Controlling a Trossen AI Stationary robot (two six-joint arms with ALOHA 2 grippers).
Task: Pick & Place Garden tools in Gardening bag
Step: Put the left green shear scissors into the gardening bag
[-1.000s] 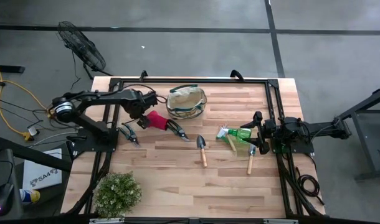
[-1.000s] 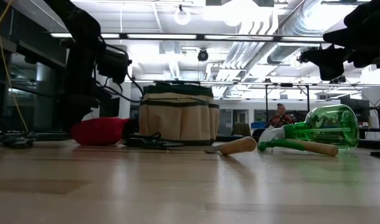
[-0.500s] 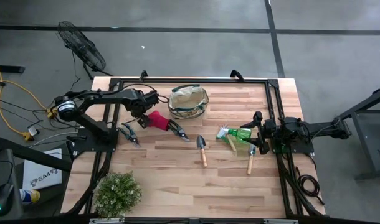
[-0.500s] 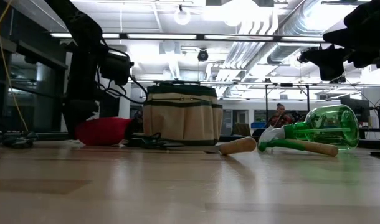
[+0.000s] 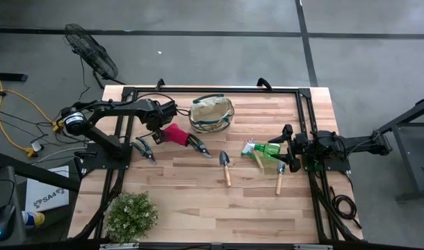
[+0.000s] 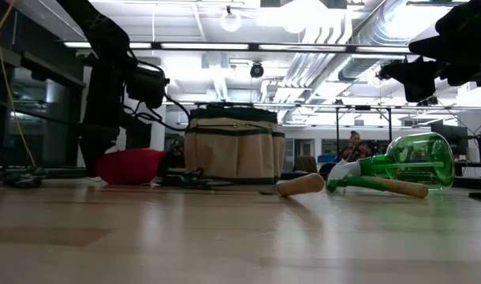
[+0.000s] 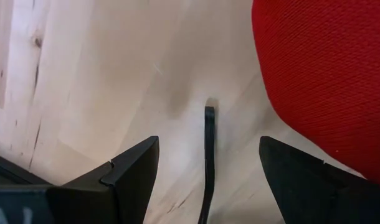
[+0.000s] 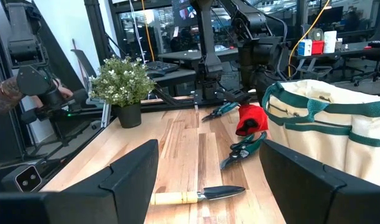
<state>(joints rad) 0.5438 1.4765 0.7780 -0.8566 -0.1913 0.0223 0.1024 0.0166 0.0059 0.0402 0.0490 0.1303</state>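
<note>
The beige gardening bag [image 5: 212, 113] with green trim stands upright on its base at the table's far middle. A red glove and green-handled pruning shears [image 5: 176, 135] lie on the table to its left. My left gripper [image 7: 209, 146] is open, pointing down just left of the red glove [image 7: 327, 68], with a thin dark strip [image 7: 209, 155] on the table between its fingers. Two trowels [image 5: 226, 167] [image 5: 279, 178], the wire rake [image 5: 258, 160] and the green sprayer [image 5: 269, 149] lie at the middle right. My right gripper [image 8: 209, 186] is open and empty beside the sprayer. My left gripper has one finger [image 7: 314, 180] right beside the red glove [image 7: 358, 155]. I cannot tell whether it touches the glove. The fingers come from above, pointing down at the table.
A second pair of dark green-handled shears [image 5: 144, 148] lies near the table's left edge. The bushy potted plant [image 5: 131, 215] stands at the near left corner. A black frame [image 5: 306, 104] runs around the table. Bare wood lies along the near side.
My left gripper has barely moved. The red glove and the bag have both slid a little toward the right, and the bag stays upright.
</note>
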